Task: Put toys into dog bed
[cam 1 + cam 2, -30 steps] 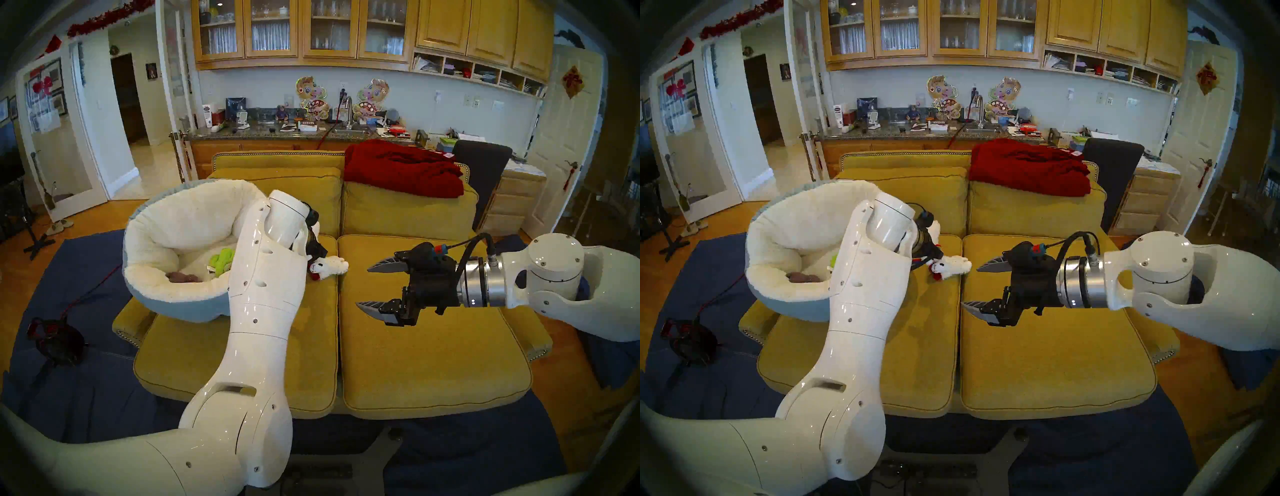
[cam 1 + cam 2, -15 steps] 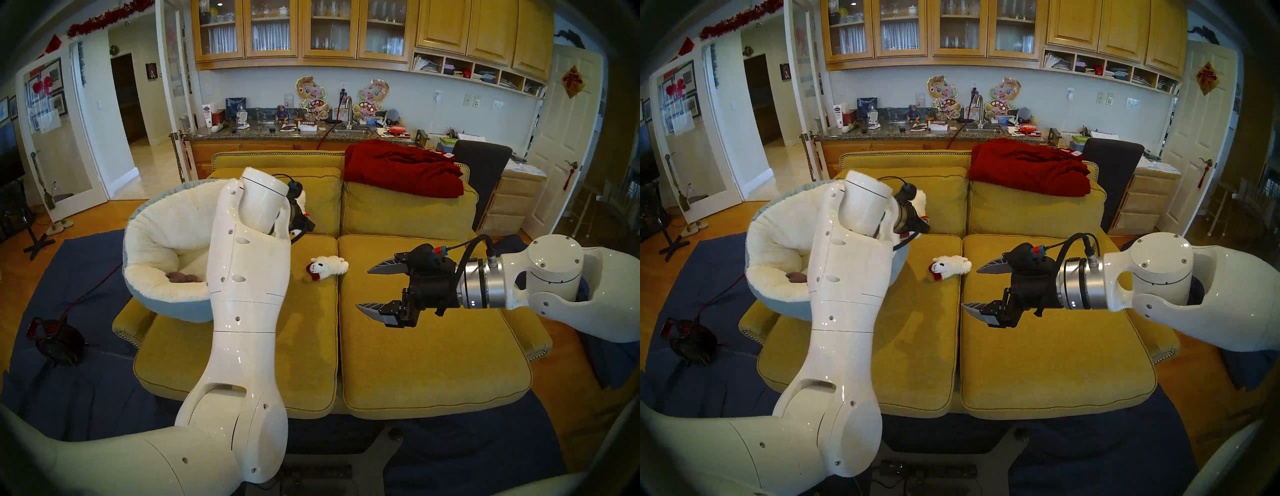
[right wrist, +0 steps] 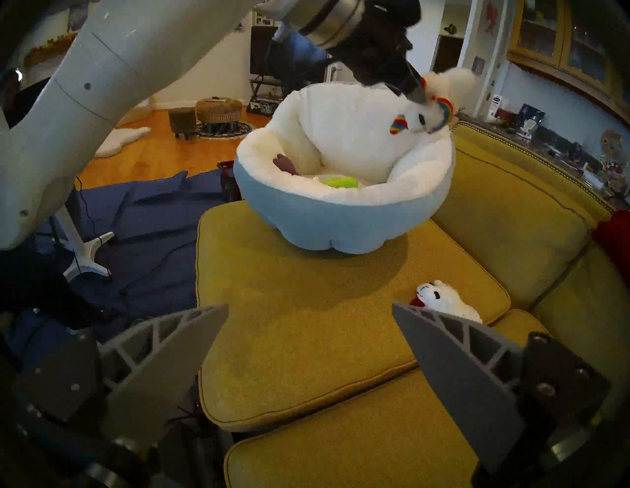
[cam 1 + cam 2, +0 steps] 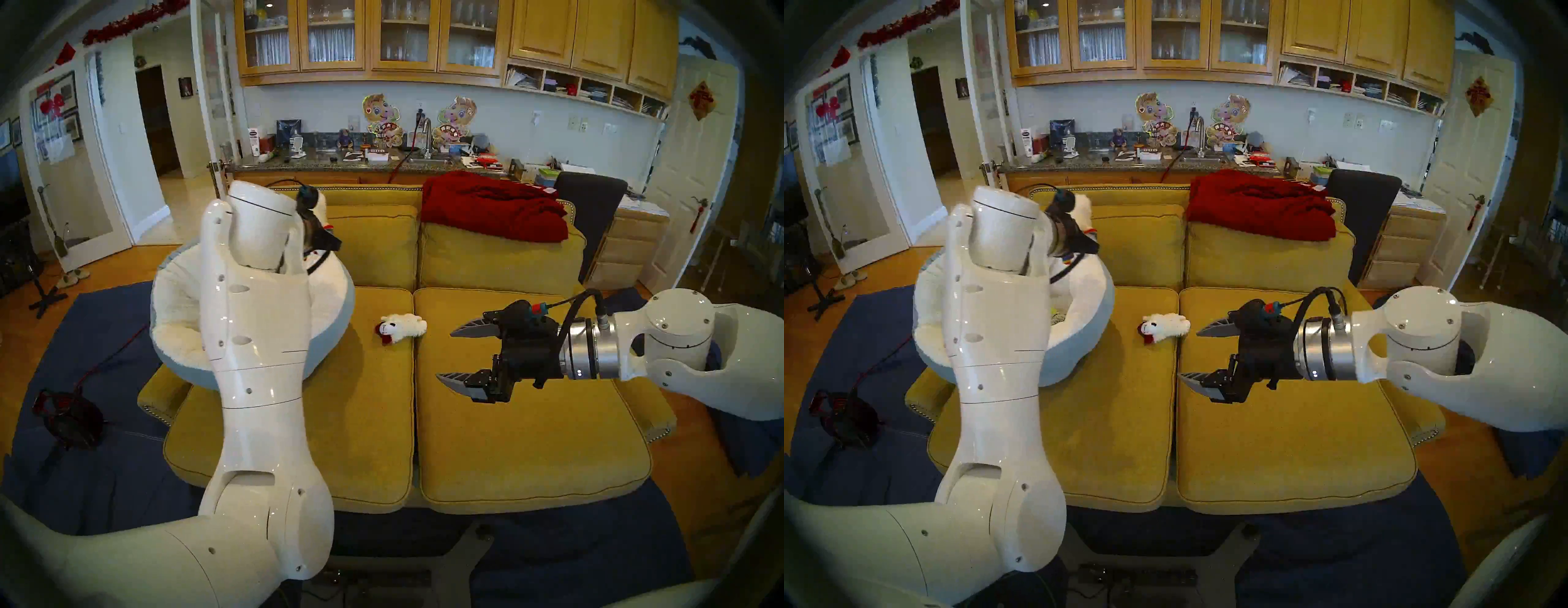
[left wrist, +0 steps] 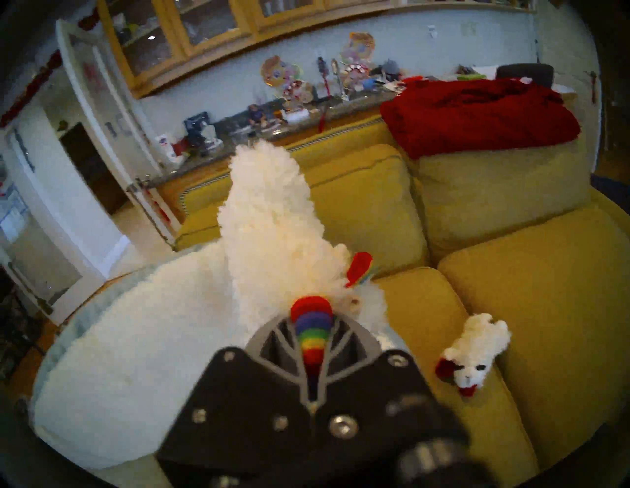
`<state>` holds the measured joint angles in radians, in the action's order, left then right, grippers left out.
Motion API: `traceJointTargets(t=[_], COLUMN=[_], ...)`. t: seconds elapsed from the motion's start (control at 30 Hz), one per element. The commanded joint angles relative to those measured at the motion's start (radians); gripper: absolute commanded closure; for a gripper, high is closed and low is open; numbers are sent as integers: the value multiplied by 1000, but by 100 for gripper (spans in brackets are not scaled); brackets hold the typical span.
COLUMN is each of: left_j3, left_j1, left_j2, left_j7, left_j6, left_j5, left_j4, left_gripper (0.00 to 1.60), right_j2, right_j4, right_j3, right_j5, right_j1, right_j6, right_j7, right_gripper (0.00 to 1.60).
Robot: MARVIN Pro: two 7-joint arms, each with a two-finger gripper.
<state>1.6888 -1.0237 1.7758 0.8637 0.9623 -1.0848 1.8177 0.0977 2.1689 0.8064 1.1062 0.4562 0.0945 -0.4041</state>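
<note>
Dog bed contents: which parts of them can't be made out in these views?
- Head views: the left arm covers most of the dog bed bowl.
- Right wrist view: the bed's near rim cuts off the green cactus and purple-grey toy.
- Left wrist view: the rainbow-trimmed lamb and left gripper block the bowl.
- Shaggy tan toy: all but a small bit hidden.

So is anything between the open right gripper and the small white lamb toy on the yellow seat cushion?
Nothing visible. The open right gripper has only bare mustard-yellow seat cushion between it and the white plush lamb with red trim, which lies apart from the blue-grey dog bed.
</note>
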Motion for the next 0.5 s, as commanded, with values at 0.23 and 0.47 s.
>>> traceJointTargets(t=[0.23, 0.47], left_j3=[78, 53], left_j1=[-169, -276], left_j2=[-81, -96], left_j7=[79, 112], left_j6=[-2, -2], left_j5=[-6, 8], left_j4=[235, 277], left_gripper=[160, 160], right_j2=[2, 2], right_j4=[0, 0], right_j3=[-21, -23], right_j5=[0, 0], right_j1=[21, 24], right_j6=[-8, -9], right_j7=[3, 4], right_gripper=[0, 0])
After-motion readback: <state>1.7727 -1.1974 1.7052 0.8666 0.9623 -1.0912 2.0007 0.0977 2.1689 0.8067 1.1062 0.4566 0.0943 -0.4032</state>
